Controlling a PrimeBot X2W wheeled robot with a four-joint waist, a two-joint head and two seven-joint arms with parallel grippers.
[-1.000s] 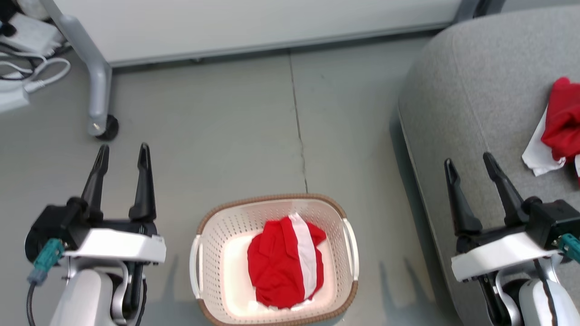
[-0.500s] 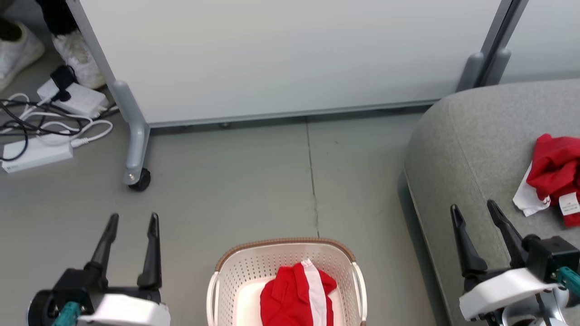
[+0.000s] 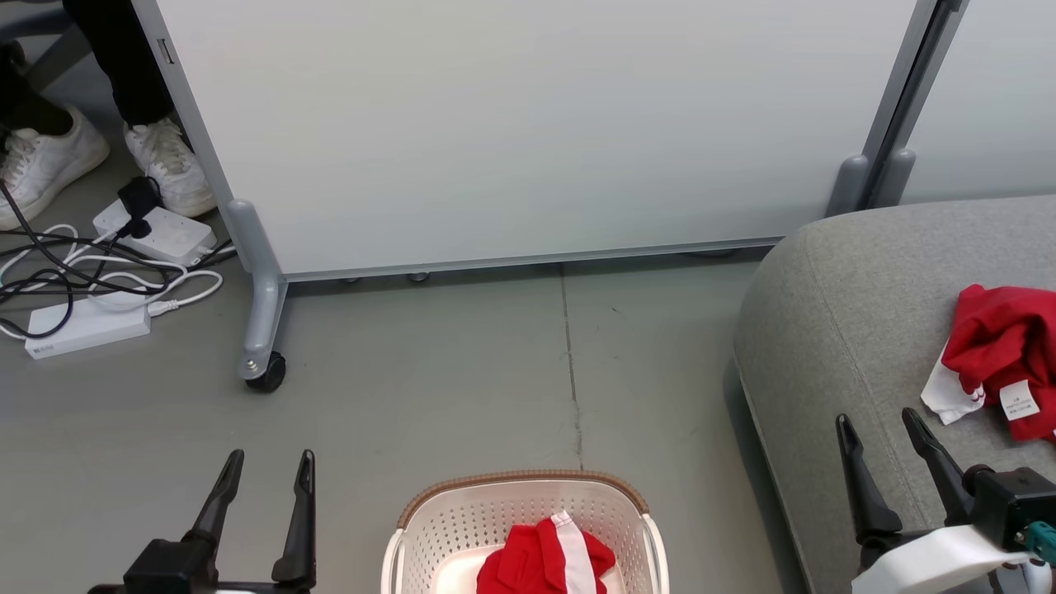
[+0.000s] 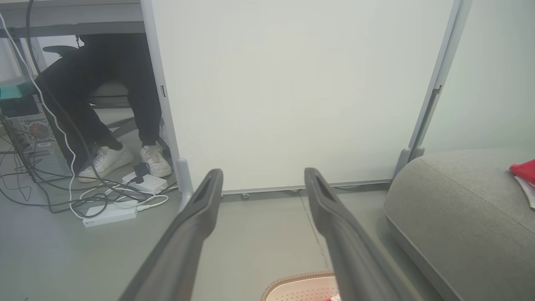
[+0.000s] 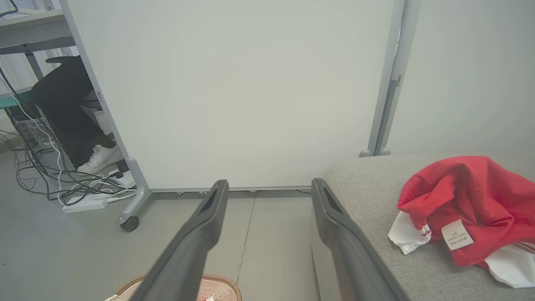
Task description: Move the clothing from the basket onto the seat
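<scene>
**Head view.** The left gripper [image 3: 272, 455] sits at the near left above the floor [image 3: 429, 388]. Its 2 dark fingers are spread apart with nothing between them. The right gripper [image 3: 874, 417] is at the near right, over the near edge of the seat [image 3: 850, 297], with its fingers also apart and empty. Between the 2 grippers, at the near edge, the basket [image 3: 521, 481] stands on the floor. 1 red garment [image 3: 528, 565] with a white stripe is bunched inside it. A second red garment [image 3: 1002, 334] lies crumpled on the seat at the far right, with white fabric showing under it and a white label [image 3: 1019, 400] facing up. Farther off stands a white partition [image 3: 511, 124] on a grey leg with a wheel [image 3: 269, 373]. Left of it are power strips [image 3: 87, 328], tangled cables and a person's 2 white shoes [image 3: 169, 161].

**Left wrist view.** The 2 fingers are wide apart and hold nothing, pointing toward the partition. The basket's rim shows near, between them. The seat is on the right with a sliver of red on it. On the far left are a seated person's dark trouser legs [image 4: 144, 104] beside a computer case [image 4: 35, 138].

**Right wrist view.** The fingers are again apart and empty. The second red garment lies on the seat just right of them, with its label visible. The basket's rim shows at the near edge.
</scene>
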